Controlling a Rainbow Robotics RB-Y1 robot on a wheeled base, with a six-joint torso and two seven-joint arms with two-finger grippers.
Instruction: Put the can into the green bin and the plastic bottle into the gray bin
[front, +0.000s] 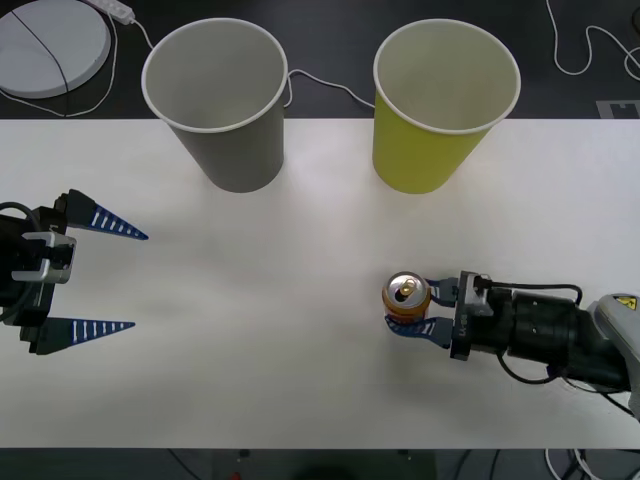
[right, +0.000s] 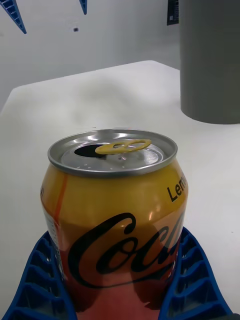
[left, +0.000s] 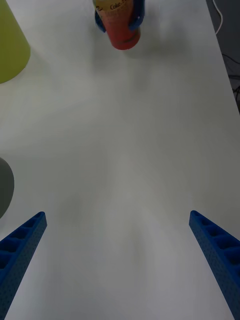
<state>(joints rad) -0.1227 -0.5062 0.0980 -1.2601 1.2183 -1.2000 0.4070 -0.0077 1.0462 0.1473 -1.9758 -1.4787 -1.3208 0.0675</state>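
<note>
The right hand (front: 415, 308) is closed on the can (front: 406, 298), one blue finger on each side, toward the front right part of the surface (front: 300, 330). The can stands upright. The right wrist view shows its silver top (right: 113, 151) with the mouth open and a yellow tab (right: 123, 146) across it, black lettering on the orange-gold side, and ribbed fingers (right: 192, 285) pressed against its lower body; what is inside the can cannot be made out. The left wrist view cuts off the top of the can (left: 119, 22) and shows its red base.

The left hand (front: 108, 278) hovers at the left edge of the surface, its fingers spread wide and holding nothing.

At the back edge stand the gray bin (front: 216, 100), left of centre, and the green bin (front: 442, 105), right of centre, well apart. From the front view both are open-topped with pale insides and nothing visible in them. The wrist views catch only parts of their outer walls, the gray bin (right: 210, 60) and the green bin (left: 11, 45), never the insides.

Behind the surface, white cables (front: 320, 85) and a round white disc (front: 50, 45) lie on the dark floor.
</note>
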